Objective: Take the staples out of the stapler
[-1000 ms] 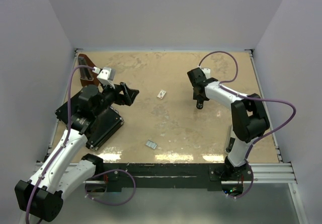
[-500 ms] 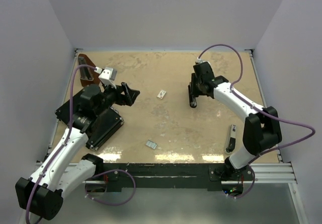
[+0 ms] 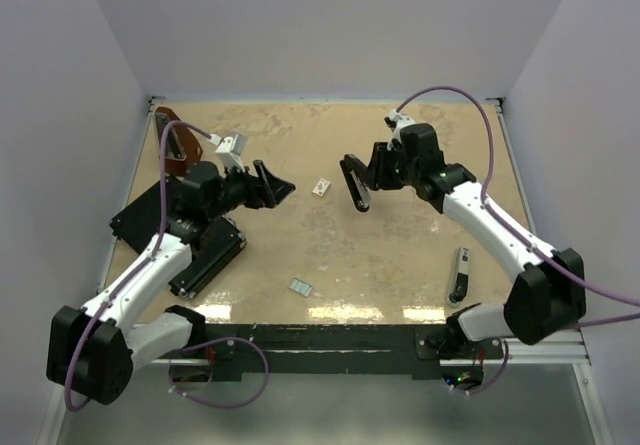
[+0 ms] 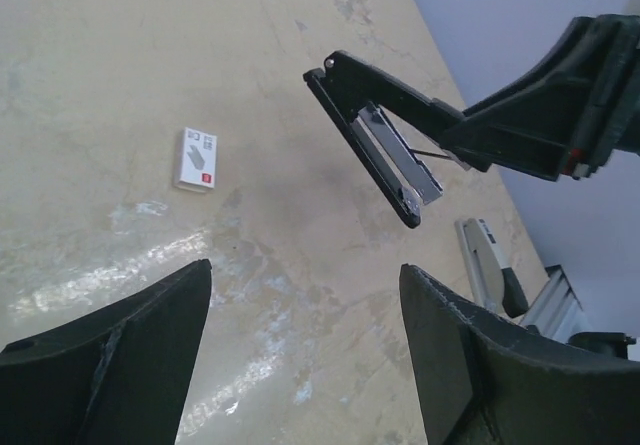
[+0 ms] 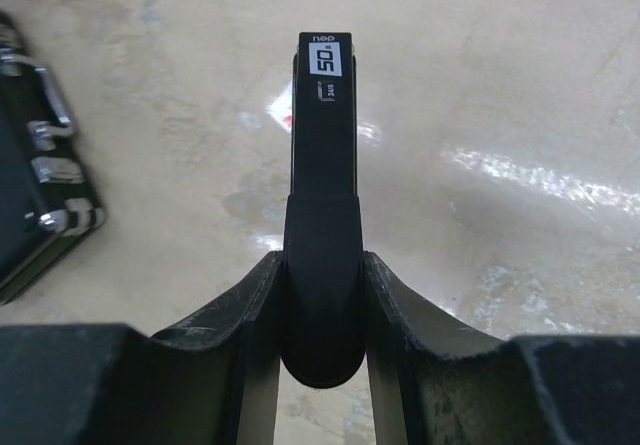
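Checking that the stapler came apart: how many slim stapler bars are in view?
2. A slim black bar is held aloft in the right gripper; a slim dark-grey metal bar lies on the beige table, in its near-right part. No others are visible.

Plain pale lavender walls (image 3: 330, 25) closed in three sides of the mottled beige tabletop (image 3: 330, 245), whose glossy surface caught bright glare along its near edge.

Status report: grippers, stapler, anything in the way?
Right gripper shut on stapler, lifted. Left gripper open, empty, facing it. Nothing between them.
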Robot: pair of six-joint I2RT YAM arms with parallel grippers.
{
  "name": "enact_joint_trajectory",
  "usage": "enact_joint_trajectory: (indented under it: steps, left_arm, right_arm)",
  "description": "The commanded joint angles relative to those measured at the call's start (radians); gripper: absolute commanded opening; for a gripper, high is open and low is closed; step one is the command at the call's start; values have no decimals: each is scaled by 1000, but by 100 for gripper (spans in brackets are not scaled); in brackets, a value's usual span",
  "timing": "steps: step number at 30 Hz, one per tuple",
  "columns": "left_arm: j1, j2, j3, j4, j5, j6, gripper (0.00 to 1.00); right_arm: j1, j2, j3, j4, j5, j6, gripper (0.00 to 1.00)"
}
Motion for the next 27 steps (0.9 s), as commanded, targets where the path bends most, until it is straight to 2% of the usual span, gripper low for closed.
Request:
enact_joint_trajectory:
  steps: [1, 4, 10, 17, 27]
  left_arm:
    - [-6, 123, -58, 297, 116, -207, 80]
    - [-11, 250, -29, 398, 184, -273, 78]
    - [-63, 356, 23, 497, 195, -336, 77]
    - [-152, 429, 80, 492, 149, -311, 72]
    - [-187, 501, 108, 472, 84, -302, 61]
  right_arm:
    - [17, -134, -59, 261, -163, 39, 0]
    - [24, -160, -90, 313, -202, 68, 0]
    - [43, -207, -149, 416, -191, 134, 0]
    - [54, -208, -155, 447, -157, 154, 0]
    - [105, -220, -150, 431, -68, 153, 0]
